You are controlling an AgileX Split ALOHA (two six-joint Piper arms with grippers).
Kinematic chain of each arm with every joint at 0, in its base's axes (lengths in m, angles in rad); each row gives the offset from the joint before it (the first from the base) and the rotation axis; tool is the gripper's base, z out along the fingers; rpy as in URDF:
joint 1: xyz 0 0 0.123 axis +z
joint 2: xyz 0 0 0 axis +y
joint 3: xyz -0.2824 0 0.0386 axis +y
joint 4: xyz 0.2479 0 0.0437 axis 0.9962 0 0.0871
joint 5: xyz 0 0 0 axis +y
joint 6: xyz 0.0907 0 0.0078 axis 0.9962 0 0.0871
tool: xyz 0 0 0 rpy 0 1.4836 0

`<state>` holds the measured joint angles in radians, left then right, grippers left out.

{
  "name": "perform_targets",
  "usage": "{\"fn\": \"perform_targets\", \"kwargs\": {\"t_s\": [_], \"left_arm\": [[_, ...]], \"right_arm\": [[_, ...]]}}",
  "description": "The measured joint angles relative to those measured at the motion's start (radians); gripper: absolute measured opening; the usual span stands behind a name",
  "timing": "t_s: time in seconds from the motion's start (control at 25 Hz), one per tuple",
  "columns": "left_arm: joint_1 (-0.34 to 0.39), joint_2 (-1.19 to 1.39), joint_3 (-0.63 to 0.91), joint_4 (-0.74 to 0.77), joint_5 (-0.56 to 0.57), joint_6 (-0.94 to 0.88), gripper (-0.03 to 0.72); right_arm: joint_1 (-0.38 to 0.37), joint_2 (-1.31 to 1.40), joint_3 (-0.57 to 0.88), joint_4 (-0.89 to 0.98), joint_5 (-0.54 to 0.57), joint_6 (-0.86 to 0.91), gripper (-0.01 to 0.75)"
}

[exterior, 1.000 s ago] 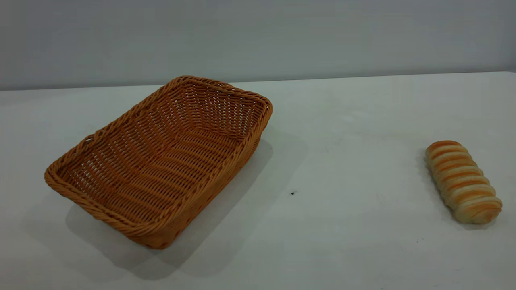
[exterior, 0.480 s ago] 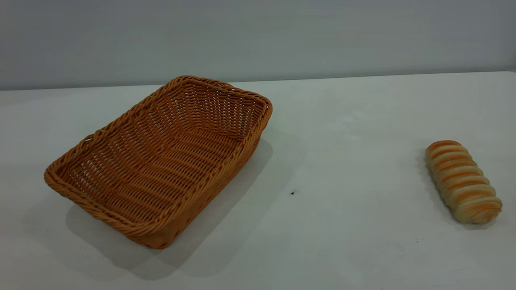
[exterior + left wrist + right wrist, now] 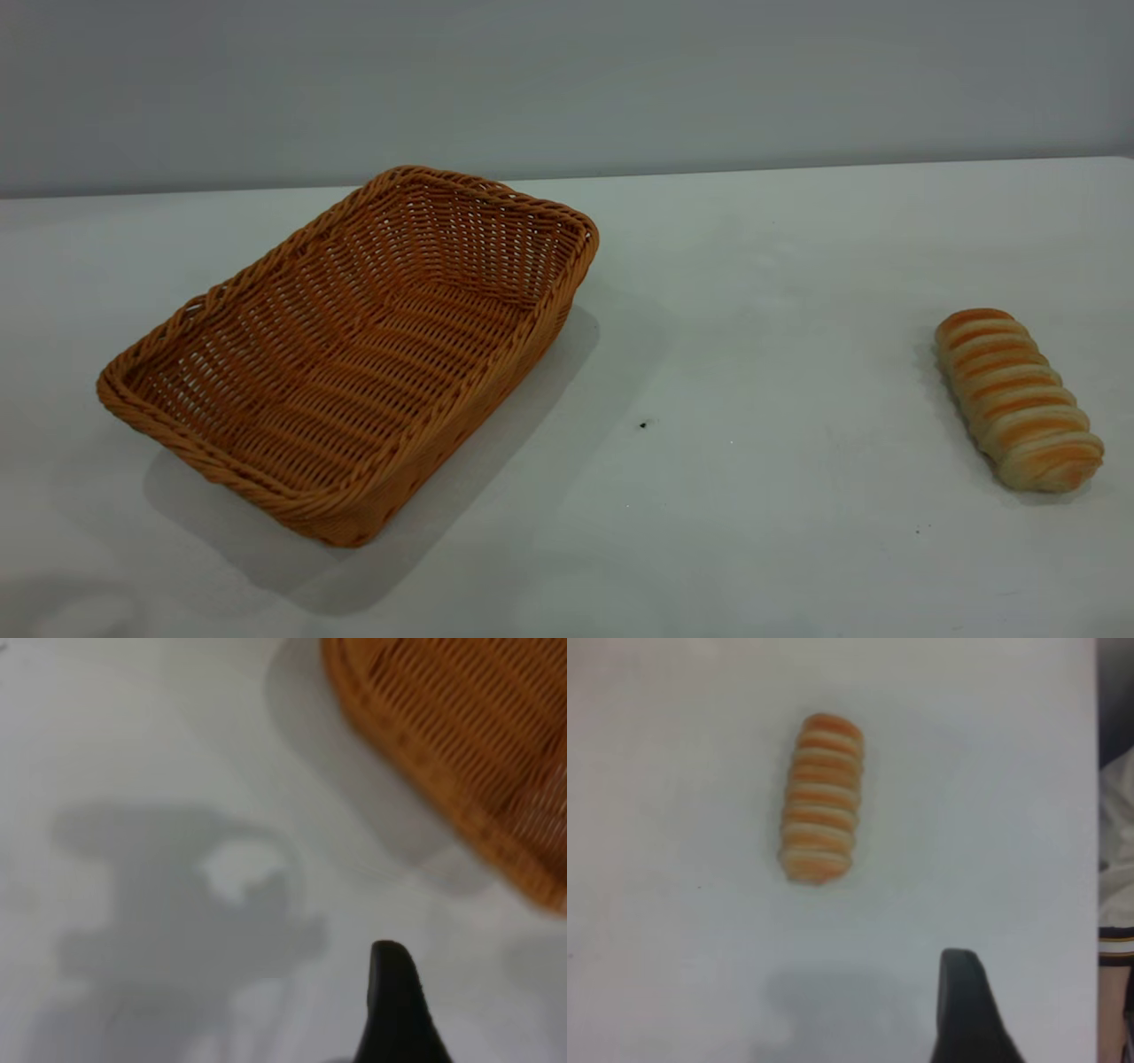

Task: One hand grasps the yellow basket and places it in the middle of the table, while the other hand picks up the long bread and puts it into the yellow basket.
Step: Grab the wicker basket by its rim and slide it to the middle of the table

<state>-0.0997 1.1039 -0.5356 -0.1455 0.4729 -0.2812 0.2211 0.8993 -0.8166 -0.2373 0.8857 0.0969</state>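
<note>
The basket and the bread lie exactly where they did a second ago, the basket at about 9 o'clock on the white surface with its long side running from 7 to 1, the bread well apart at 3 o'clock, striped side up. The one change in the exterior view is a faint shadow spreading into the 7 o'clock corner of the surface, a sign that the left arm is coming in over that side. Neither arm shows in that view yet. The left wrist view shows the arm's dark tip above bare surface, its shadow below it and a corner of the basket's braided rim near but not touching. The right arm hangs over the surface with the bread whole in its wrist view, well short of contact. Only one dark tip of each arm shows, so whether either pair of jaws is released or clenched cannot be told. By the look of it the task has barely begun: the basket has not been grasped or brought to the middle, the bread has not been lifted, and both arms appear to be on approach.
</note>
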Motion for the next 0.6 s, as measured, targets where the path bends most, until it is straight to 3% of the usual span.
{"fn": "perform_targets", "kwargs": {"t_s": [0.24,0.6], "left_arm": [[0.0,0.177,-0.02,-0.095,-0.187,-0.001,0.513],[0.0,0.452,-0.17,-0.276,-0.195,-0.001,0.513]], "right_arm": [[0.0,0.16,-0.001,-0.017,-0.089,0.003,0.484],[0.0,0.287,-0.001,-0.021,-0.186,0.018,0.484]]}}
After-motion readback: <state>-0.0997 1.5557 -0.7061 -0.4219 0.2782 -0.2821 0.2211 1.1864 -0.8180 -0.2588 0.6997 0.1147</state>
